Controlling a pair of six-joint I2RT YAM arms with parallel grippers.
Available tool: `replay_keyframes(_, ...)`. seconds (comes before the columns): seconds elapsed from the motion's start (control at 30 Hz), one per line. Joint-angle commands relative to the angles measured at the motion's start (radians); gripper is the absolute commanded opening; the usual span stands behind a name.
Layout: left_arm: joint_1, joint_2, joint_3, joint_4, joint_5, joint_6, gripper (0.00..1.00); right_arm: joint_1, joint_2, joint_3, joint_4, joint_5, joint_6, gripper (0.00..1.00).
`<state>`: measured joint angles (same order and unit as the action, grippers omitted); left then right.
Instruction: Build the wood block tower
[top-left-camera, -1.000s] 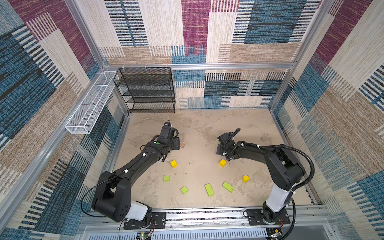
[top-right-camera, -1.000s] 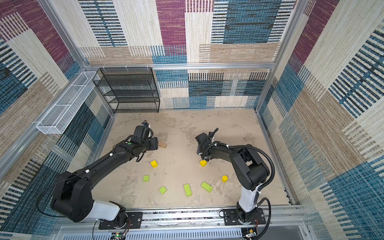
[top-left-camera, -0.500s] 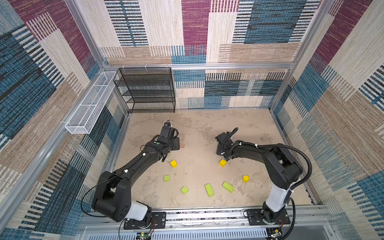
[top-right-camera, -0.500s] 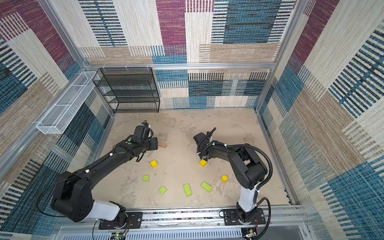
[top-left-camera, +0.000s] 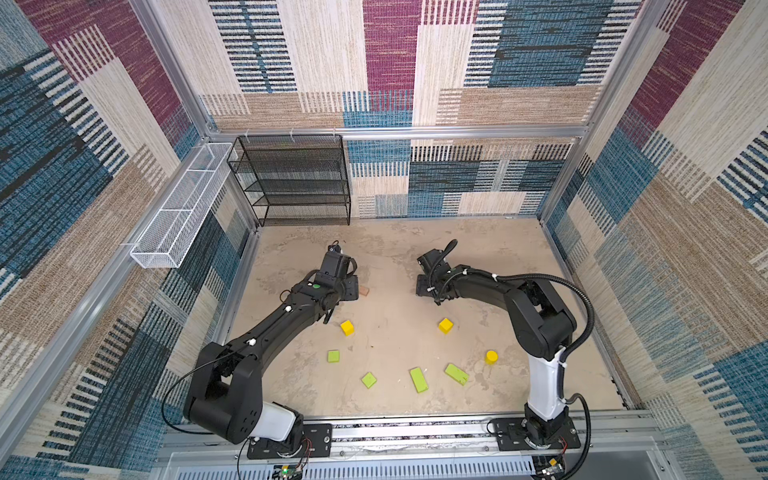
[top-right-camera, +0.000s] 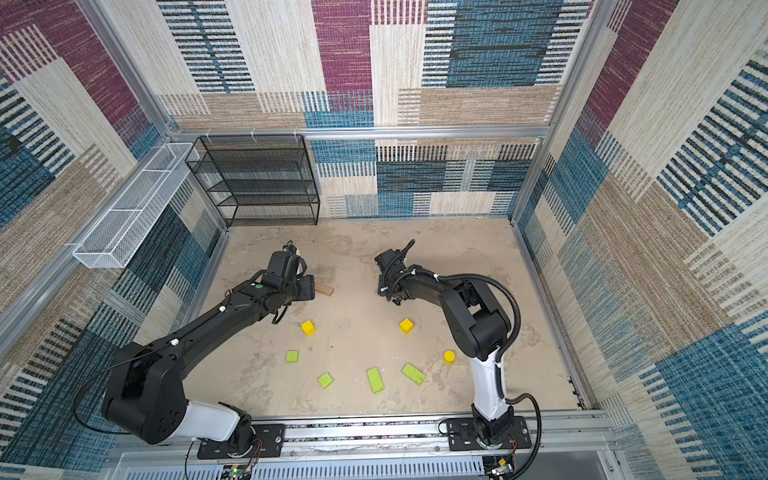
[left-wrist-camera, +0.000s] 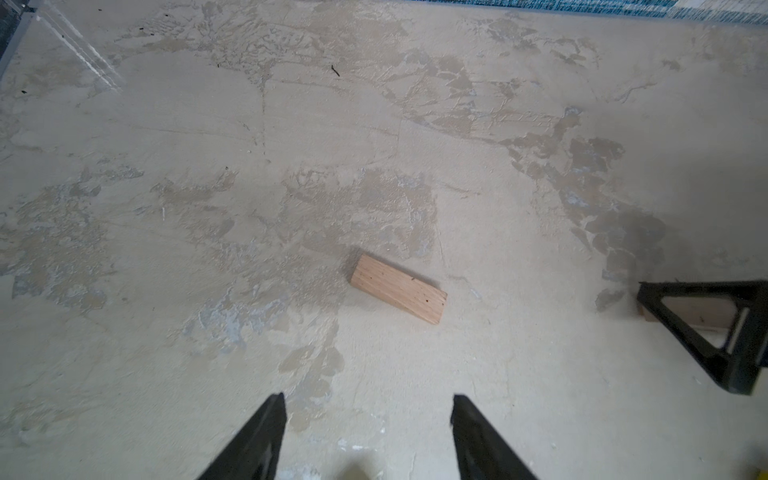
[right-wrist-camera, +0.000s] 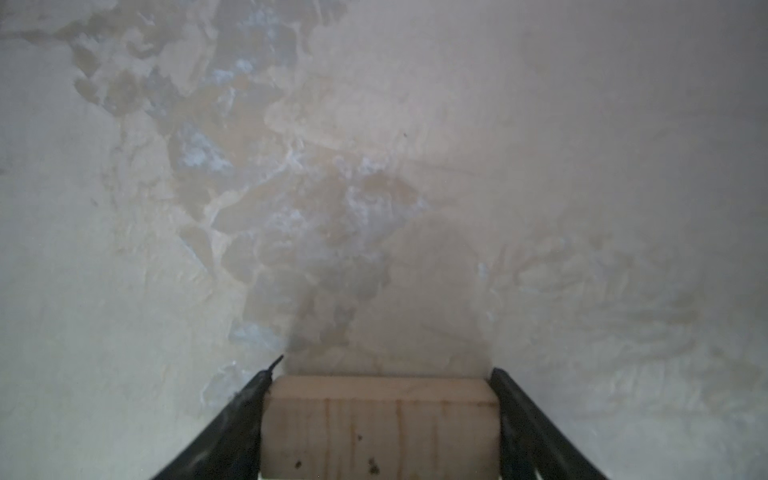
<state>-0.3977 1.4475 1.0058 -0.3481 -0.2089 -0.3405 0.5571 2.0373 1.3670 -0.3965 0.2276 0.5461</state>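
Note:
A tan bar (left-wrist-camera: 399, 289) lies flat on the floor just ahead of my open left gripper (left-wrist-camera: 369, 401), apart from it; in a top view the bar (top-right-camera: 325, 289) pokes out past that gripper (top-right-camera: 309, 289). My right gripper (right-wrist-camera: 384, 374) is shut on a second tan bar (right-wrist-camera: 380, 424), one finger on each end, low over the floor. In a top view the right gripper (top-left-camera: 424, 286) hides its bar. Nearer the front lie two yellow cubes (top-left-camera: 347, 327) (top-left-camera: 445, 325), a yellow cylinder (top-left-camera: 491, 356) and several lime-green flat pieces (top-left-camera: 419, 379).
A black wire shelf (top-left-camera: 295, 183) stands at the back left against the wall. A white wire basket (top-left-camera: 178, 208) hangs on the left wall. Patterned walls close in the floor on three sides, with a metal rail (top-left-camera: 415, 432) along the front.
My right gripper has shifted a little to the left and its jaws have narrowed onto the tan bar. The left arm has not moved.

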Motion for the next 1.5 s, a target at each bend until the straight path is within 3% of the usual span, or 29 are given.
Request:
replay_keyframes(0.0,-0.001,-0.001,0.011,-0.022,-0.025,0.015,0.68,0.003,0.044,0.066,-0.024,-0.013,-0.029,0.67)
replay_keyframes(0.63,0.0,-0.004,0.014,-0.038,-0.041,0.023,0.68,0.04,0.229,0.33,-0.132,0.057,-0.021,0.72)
replay_keyframes(0.93,-0.001,-0.002,0.015,-0.042,-0.041,0.026,0.68,0.043,0.256,0.362,-0.156,0.061,0.01,0.77)
replay_keyframes(1.47,0.0,0.002,0.02,-0.054,-0.044,0.028,0.69,0.049,0.248,0.357,-0.145,0.045,0.006,0.93)
